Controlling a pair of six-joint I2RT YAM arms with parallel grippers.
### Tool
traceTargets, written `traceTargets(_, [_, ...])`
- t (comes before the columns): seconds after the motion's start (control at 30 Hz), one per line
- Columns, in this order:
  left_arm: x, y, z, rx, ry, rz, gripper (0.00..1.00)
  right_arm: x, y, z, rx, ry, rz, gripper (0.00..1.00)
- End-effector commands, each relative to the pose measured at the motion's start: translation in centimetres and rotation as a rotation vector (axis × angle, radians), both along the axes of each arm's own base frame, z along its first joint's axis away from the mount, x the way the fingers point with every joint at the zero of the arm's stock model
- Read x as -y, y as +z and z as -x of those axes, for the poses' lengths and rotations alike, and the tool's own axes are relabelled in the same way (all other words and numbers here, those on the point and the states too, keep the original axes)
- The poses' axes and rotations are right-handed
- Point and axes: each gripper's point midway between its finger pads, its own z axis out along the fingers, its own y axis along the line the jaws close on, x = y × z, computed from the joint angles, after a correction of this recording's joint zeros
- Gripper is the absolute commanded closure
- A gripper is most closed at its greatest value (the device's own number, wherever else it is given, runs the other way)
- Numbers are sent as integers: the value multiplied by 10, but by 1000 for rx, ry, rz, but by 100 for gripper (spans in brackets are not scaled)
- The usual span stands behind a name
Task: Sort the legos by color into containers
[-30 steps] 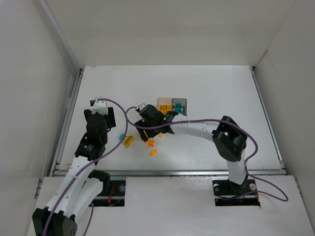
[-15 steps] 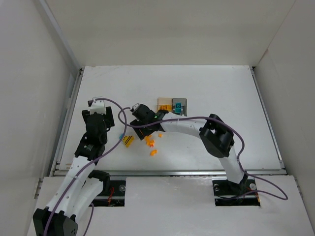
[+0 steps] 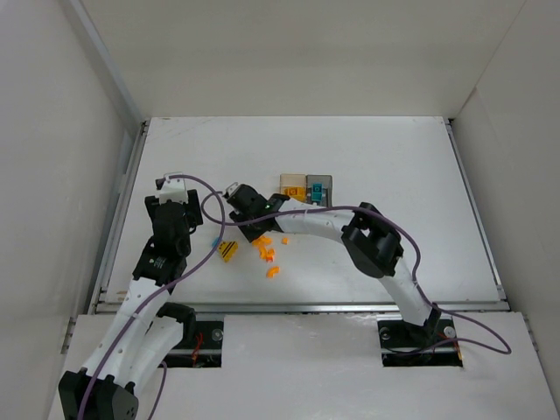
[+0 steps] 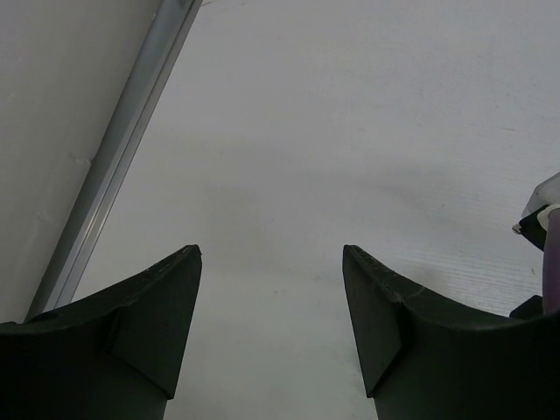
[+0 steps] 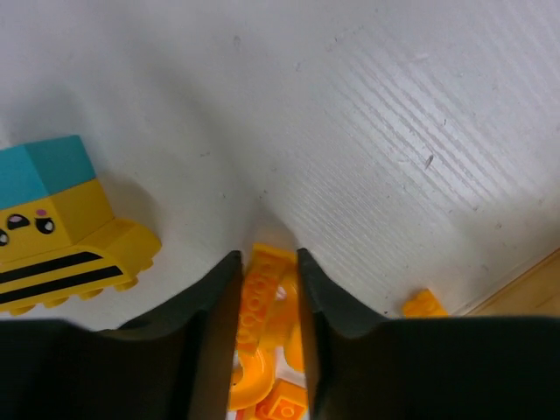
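Right gripper is clamping an orange brick between its fingers. The brick's long axis is running along the fingers, with the far end poking just past the tips toward the table. More orange pieces are showing nearer the palm, and one loose bit is lying off to the right.

Striped yellow brick is lying left of the fingers, long axis crossways, with a teal block touching its far side — a printed face is showing, no readable writing.

Left gripper is hanging spread wide over bare table, holding nothing.

Amber bin and grey bin are standing side by side, touching, just beyond the bricks.
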Motion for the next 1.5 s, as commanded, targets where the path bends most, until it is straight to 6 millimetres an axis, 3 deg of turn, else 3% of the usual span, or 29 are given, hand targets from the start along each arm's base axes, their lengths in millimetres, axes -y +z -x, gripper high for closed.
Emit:
traceTargets(0.0, [-3, 14, -2, 52, 20, 9, 38, -6, 0, 3, -10, 23, 3, 68])
traceTargets(0.1, [-2, 13, -2, 51, 11, 11, 38, -7, 1, 5, -9, 28, -12, 80])
traceTargets(0.3, [-2, 9, -1, 42, 11, 9, 38, -13, 24, 3, -2, -21, -89, 100])
traceTargets(0.33, [-2, 9, -1, 42, 11, 9, 38, -15, 25, 1, 5, -35, -98, 100])
traceTargets(0.4, [-2, 9, -1, 42, 11, 9, 38, -25, 52, 1, 10, -44, -182, 100])
traceTargets(0.5, [-4, 10, -1, 41, 19, -3, 38, -22, 78, -4, -4, -93, -282, 100])
traceTargets(0.7, [-7, 14, -1, 51, 40, -6, 38, 5, 139, -25, 25, -212, -449, 100])
traceTargets(0.8, [-10, 18, -1, 60, 49, -4, 38, 19, 158, -37, 41, -269, -515, 100])
traceTargets(0.83, [-8, 18, -2, 59, 37, -1, 38, 21, 161, -33, 33, -268, -531, 100])
traceTargets(0.93, [-6, 18, -2, 59, 28, 2, 37, 23, 154, -36, 31, -243, -505, 99])
traceTargets(0.97, [-6, 18, -2, 59, 28, 2, 37, 21, 148, -35, 30, -199, -475, 93])
traceTargets(1.0, [-6, 18, -2, 59, 28, 2, 37, 18, 141, -33, 14, -169, -453, 75])
traceTargets(1.03, [-6, 18, -2, 59, 28, 2, 37, 13, 128, -18, -25, -124, -400, 67])
traceTargets(1.1, [-6, 16, -3, 50, 28, -1, 37, 1, 104, -15, -38, -60, -311, 53])
traceTargets(1.2, [-6, 16, -3, 50, 28, -1, 34, -1, 69, -4, -72, -38, -191, 52])
traceTargets(1.33, [-9, 14, -2, 41, 37, -3, 33, 7, 59, 0, -110, -113, -172, 39])
traceTargets(1.47, [-9, 14, -2, 41, 37, -3, 33, 12, 53, 12, -129, -162, -165, 33])
